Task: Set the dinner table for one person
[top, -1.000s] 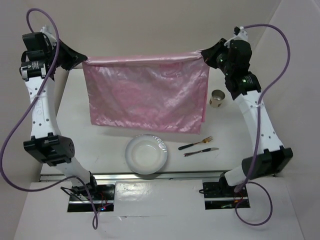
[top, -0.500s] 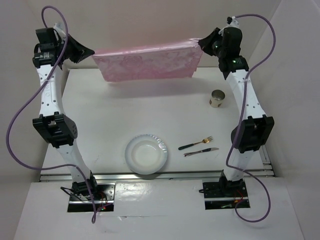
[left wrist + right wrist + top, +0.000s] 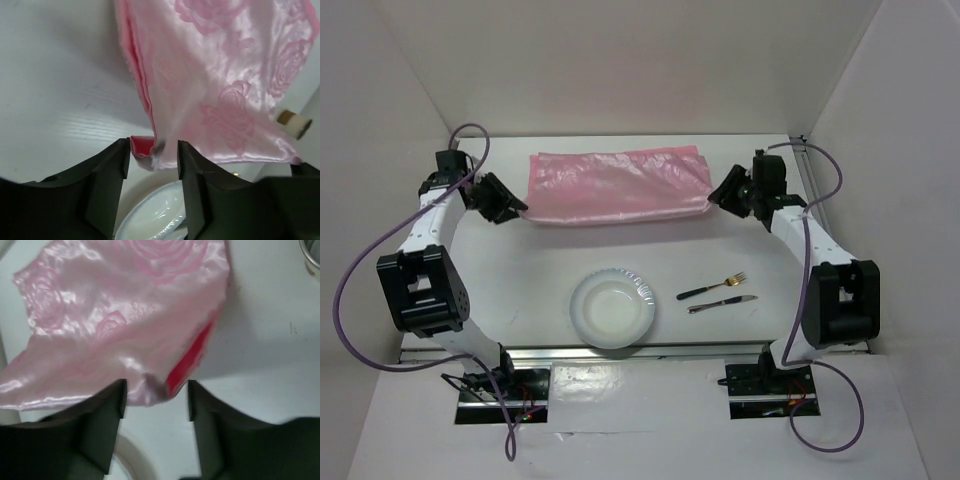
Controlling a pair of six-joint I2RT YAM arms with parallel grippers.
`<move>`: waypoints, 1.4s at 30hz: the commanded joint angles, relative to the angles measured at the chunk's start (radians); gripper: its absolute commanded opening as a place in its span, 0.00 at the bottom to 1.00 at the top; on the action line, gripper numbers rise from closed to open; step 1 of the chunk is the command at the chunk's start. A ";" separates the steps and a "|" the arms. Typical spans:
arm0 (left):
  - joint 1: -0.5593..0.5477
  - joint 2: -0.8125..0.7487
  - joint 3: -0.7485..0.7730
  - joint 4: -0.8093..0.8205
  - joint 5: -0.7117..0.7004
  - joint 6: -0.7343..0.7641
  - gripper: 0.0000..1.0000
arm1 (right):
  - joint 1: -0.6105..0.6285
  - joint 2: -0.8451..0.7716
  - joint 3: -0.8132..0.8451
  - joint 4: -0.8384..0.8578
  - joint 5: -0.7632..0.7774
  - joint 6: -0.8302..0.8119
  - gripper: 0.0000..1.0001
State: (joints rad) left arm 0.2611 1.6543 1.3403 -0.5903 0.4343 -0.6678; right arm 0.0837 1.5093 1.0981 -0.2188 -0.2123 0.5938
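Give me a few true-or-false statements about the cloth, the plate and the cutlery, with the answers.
1. The cloth lies on the far part of the table. True.
2. The fork rests on the plate. False: it lies on the table right of the plate, next to the knife.
3. The plate is empty. True.
4. The cloth covers the plate. False: the plate sits nearer the arm bases, apart from the cloth.
5. The left gripper and the right gripper are each open, with a cloth corner between the fingers. True.
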 commanded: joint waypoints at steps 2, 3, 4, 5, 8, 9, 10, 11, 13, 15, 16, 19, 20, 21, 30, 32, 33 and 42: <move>0.018 -0.019 -0.007 -0.064 -0.163 0.053 0.74 | -0.021 -0.054 -0.007 -0.037 0.011 -0.003 0.73; 0.018 -0.010 0.037 -0.090 -0.184 0.063 0.84 | -0.021 -0.054 -0.007 -0.048 0.025 0.020 0.77; 0.018 -0.010 0.058 -0.123 -0.212 0.063 0.92 | -0.021 -0.070 -0.007 -0.048 0.034 0.020 0.81; 0.018 -0.001 0.098 -0.132 -0.212 0.063 0.92 | -0.021 -0.099 -0.020 -0.048 0.048 0.033 0.82; 0.018 -0.001 0.144 -0.146 -0.235 0.063 0.92 | -0.021 -0.135 -0.020 -0.039 0.048 0.034 0.82; 0.018 -0.001 0.154 -0.146 -0.235 0.063 0.90 | -0.021 -0.147 -0.020 -0.028 0.048 0.034 0.78; 0.018 -0.001 0.154 -0.135 -0.212 0.063 0.87 | -0.007 -0.147 -0.011 -0.028 0.048 0.034 0.74; 0.018 -0.001 0.154 -0.123 -0.197 0.063 0.81 | 0.007 -0.147 -0.001 -0.016 0.048 0.034 0.68; -0.012 -0.001 0.110 -0.073 -0.175 0.063 0.54 | 0.048 -0.097 0.018 0.004 0.048 -0.015 0.39; -0.043 0.010 0.077 -0.040 -0.164 0.063 0.32 | 0.108 -0.026 0.092 -0.049 0.059 -0.040 0.25; -0.068 0.024 0.053 -0.031 -0.164 0.051 0.04 | 0.125 0.048 0.118 -0.066 0.071 -0.040 0.12; -0.103 0.091 0.017 -0.020 -0.151 0.051 0.00 | 0.159 0.135 0.148 -0.067 0.086 -0.054 0.03; -0.112 0.105 -0.002 -0.020 -0.170 0.062 0.00 | 0.171 0.146 0.148 -0.053 0.087 -0.064 0.01; -0.121 0.130 -0.012 -0.020 -0.186 0.062 0.00 | 0.171 0.158 0.137 -0.053 0.087 -0.065 0.00; -0.174 0.220 -0.021 -0.020 -0.292 0.071 0.00 | 0.203 0.264 0.028 -0.051 0.134 -0.045 0.00; -0.186 0.243 -0.012 -0.029 -0.301 0.071 0.00 | 0.203 0.264 0.002 -0.037 0.148 -0.031 0.00; -0.186 0.252 -0.012 -0.029 -0.311 0.071 0.00 | 0.203 0.264 -0.018 -0.028 0.148 -0.020 0.00; -0.207 0.291 -0.055 -0.029 -0.353 0.042 0.00 | 0.214 0.273 -0.125 -0.062 0.206 0.061 0.00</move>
State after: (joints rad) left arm 0.0578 1.9285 1.2976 -0.6178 0.1196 -0.6106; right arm 0.2790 1.7775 1.0126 -0.2695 -0.0536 0.6231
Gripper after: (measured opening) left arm 0.049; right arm 0.066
